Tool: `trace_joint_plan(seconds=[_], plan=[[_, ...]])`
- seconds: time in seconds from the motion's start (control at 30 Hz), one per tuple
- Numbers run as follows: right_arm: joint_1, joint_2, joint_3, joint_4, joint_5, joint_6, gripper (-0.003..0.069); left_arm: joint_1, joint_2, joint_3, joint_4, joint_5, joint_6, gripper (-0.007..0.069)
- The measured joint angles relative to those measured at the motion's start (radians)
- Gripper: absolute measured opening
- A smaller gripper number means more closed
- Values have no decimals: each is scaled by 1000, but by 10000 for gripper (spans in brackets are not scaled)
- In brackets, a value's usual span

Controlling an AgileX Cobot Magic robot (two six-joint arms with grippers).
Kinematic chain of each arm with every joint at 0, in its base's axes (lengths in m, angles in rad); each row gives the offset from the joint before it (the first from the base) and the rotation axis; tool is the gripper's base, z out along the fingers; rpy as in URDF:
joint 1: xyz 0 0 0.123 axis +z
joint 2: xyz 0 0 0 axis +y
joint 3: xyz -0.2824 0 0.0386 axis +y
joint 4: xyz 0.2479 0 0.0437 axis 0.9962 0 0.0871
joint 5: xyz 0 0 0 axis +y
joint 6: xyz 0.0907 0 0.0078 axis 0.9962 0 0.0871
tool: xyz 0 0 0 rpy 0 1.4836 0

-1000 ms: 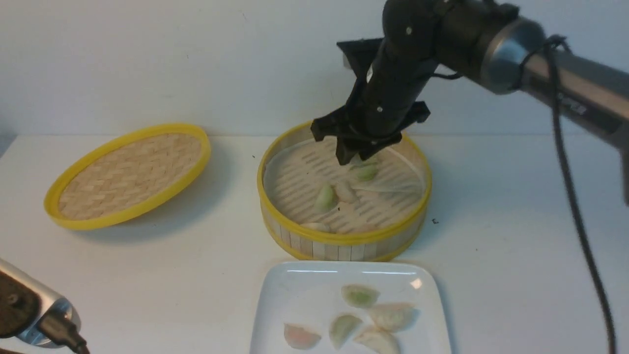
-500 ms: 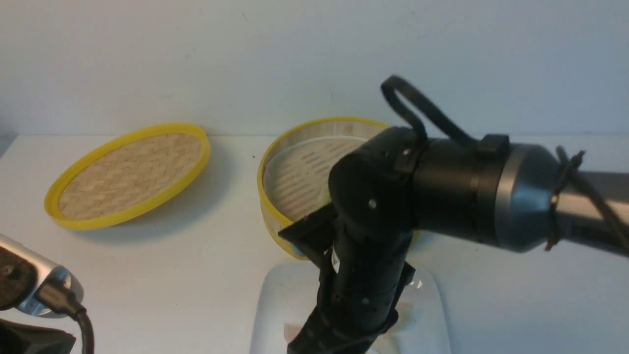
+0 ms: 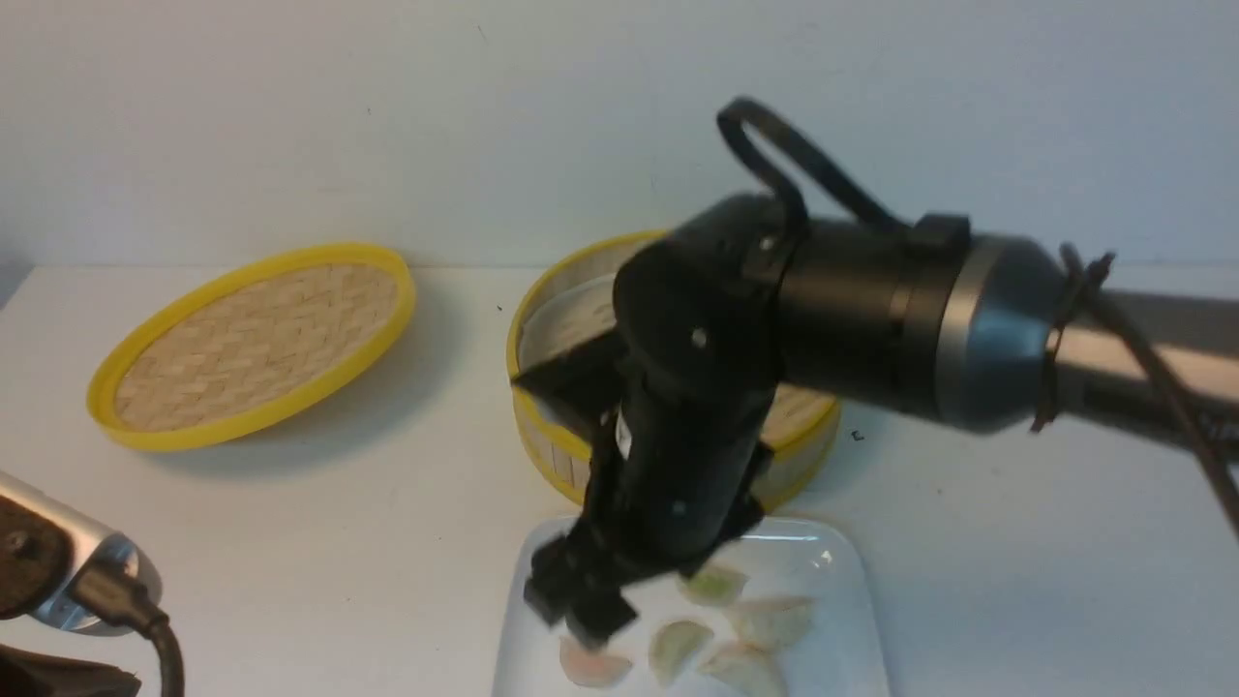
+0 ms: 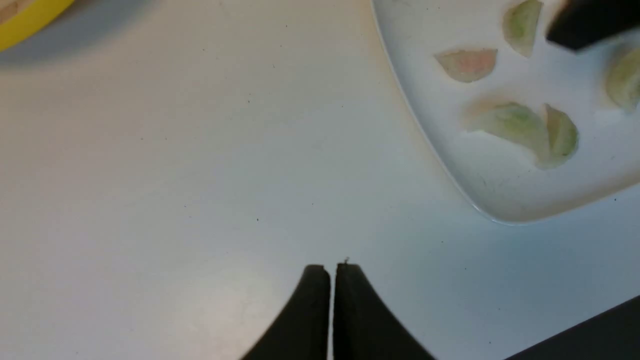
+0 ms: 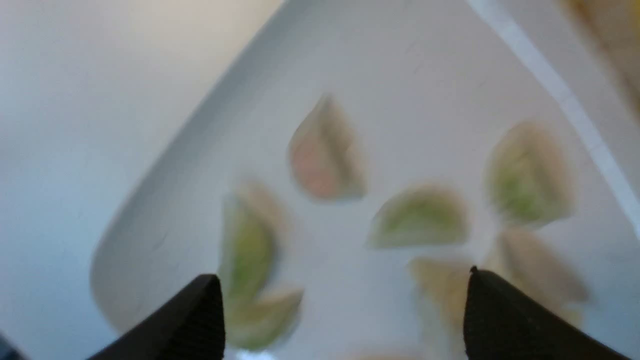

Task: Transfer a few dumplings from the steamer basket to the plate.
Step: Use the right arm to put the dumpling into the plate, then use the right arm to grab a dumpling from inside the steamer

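Right arm [image 3: 871, 310]: matte black wrist housing, small pale screws, silver-grey collar, looped cable [image 3: 818, 166], black. Left arm [image 3: 68, 561]: silver joint, plugged cable [image 3: 160, 649], black. Fingers [image 4: 310, 310]: black, tapered, smooth.

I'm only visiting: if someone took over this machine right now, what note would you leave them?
Left gripper: shut, empty, over the table beside the plate.
Right gripper: open, empty, over the plate.
Done: several dumplings lie on the plate.
To do: the steamer basket is mostly hidden behind the right arm; check inside, then perhaps fetch more.
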Motion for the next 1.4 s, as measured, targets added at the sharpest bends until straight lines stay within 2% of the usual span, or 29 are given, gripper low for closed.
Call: trace_joint_plan(seconds=[0.03,0.23,0.37,0.67,1.07,1.17,1.23,1.3,1.33,1.4], plan=[[-5,1,-8,-8,-2,2,587,0,0,0,0,0,0,-6],[-227,91,-251,-36,-59,-21,555,0,0,0,0,1,-5,-6],[-304,213,-361,-37,-60,-75,529,0,0,0,0,4,-9,-6],[-333,411,-481,-32,-64,-177,503,0,0,0,0,49,-18,-6],[-331,500,-488,4,-137,-195,494,0,0,0,0,61,-43,-6],[-331,510,-494,3,-150,-192,440,0,0,0,0,76,-43,-6],[-331,511,-494,-3,-153,-184,366,0,0,0,0,79,-43,-6],[-331,511,-498,-13,-149,-180,239,0,0,0,0,79,-43,-6],[-331,511,-505,-18,-137,-177,207,0,0,0,0,79,-43,-6],[-331,511,-528,-34,-86,-170,209,0,0,0,0,79,-46,-6]])
